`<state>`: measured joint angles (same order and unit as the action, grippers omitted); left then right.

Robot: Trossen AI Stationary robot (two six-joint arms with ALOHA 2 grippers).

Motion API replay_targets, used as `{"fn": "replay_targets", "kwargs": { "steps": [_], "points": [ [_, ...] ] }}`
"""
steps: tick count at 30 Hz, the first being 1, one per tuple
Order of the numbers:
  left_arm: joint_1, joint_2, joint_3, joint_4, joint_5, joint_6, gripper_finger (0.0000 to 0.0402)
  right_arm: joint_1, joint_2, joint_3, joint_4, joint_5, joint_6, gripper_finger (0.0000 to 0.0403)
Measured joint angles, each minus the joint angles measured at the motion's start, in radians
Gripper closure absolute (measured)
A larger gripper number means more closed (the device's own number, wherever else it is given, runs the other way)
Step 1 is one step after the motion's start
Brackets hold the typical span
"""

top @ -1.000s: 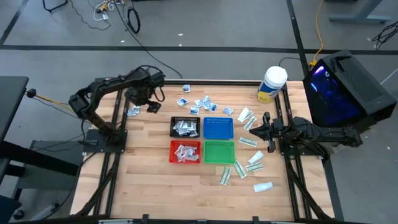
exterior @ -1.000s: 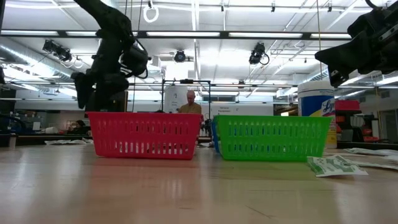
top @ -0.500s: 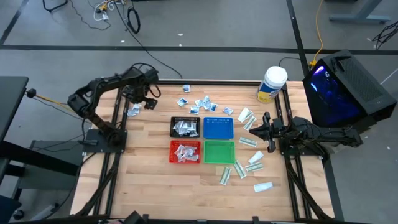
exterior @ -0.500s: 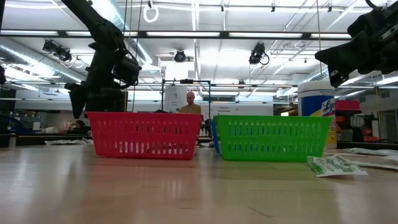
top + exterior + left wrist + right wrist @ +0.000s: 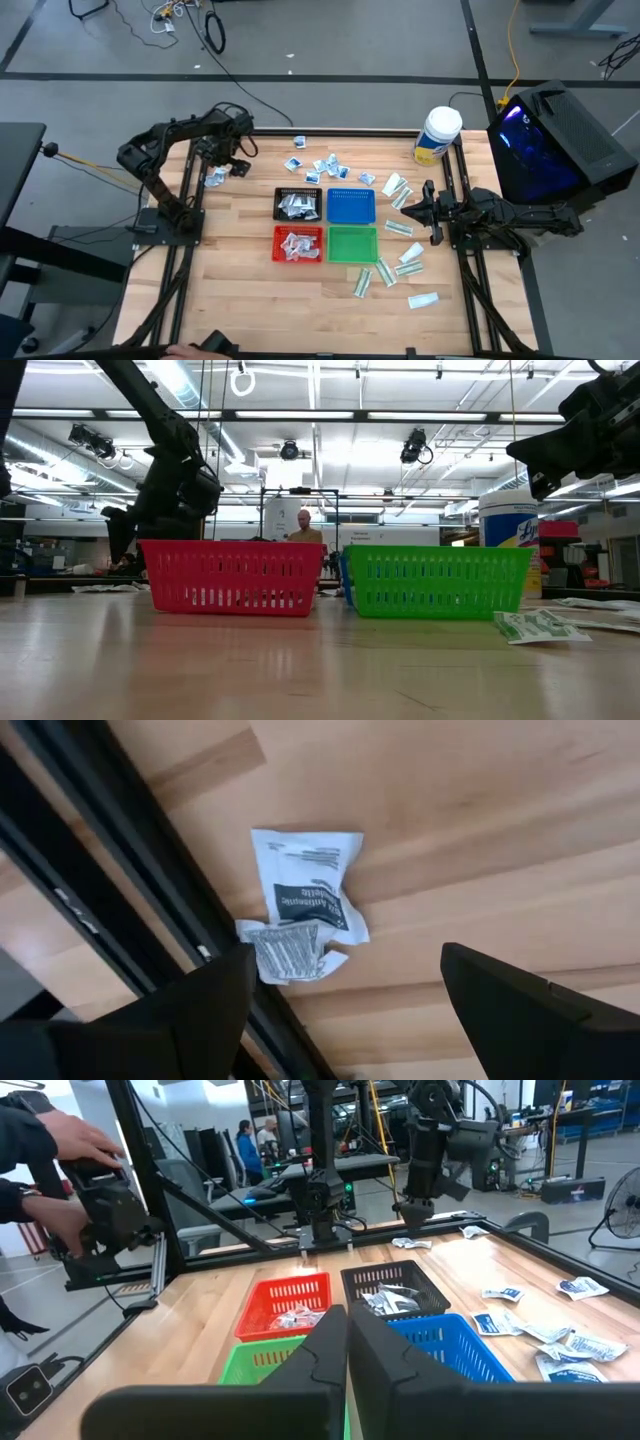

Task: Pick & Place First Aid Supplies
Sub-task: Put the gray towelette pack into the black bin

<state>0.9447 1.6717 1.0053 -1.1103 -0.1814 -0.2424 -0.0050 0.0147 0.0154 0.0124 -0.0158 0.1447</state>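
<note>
Left gripper (image 5: 222, 168) wide open, hovering over packets (image 5: 305, 905) at table's left edge, upper left of high view. Looks like reach-for-pickup step. Next: drop straight down, pinch one packet, mind frame rail (image 5: 130, 890) right beside. Right gripper (image 5: 413, 204) pinched shut, empty, parked mid-right.

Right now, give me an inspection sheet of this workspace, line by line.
Surface: wooden table, bare toward the front.
Job's things: white packets scattered at the back, green-and-white packets on the right; two packets lie by the table's left rail.
Trays: black tray and red tray hold packets; blue tray and green tray look empty.
Clutter: white jar at the back right corner.
Hands: left hand open, above the rail-side packets; right hand shut, empty, at the right edge.
Cables: on the floor beyond the table.
Surroundings: people in the room behind.
</note>
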Motion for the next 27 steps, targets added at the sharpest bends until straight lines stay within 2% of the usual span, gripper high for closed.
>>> {"fn": "replay_targets", "kwargs": {
  "steps": [5,15,27],
  "points": [
    [0.025,0.033,0.001,0.001,-0.003,-0.007,0.0076,0.0,0.0,0.0,0.0,0.0,0.0,0.0385],
    [0.005,0.041,0.012,-0.02,0.014,-0.008,0.0076,0.0,0.0,0.0,0.0,0.0,0.0,0.0385],
    [-0.022,0.041,0.212,-0.12,0.035,0.048,0.0076,0.0,0.0,0.0,0.0,0.0,0.0,0.0385]
  ]
}}
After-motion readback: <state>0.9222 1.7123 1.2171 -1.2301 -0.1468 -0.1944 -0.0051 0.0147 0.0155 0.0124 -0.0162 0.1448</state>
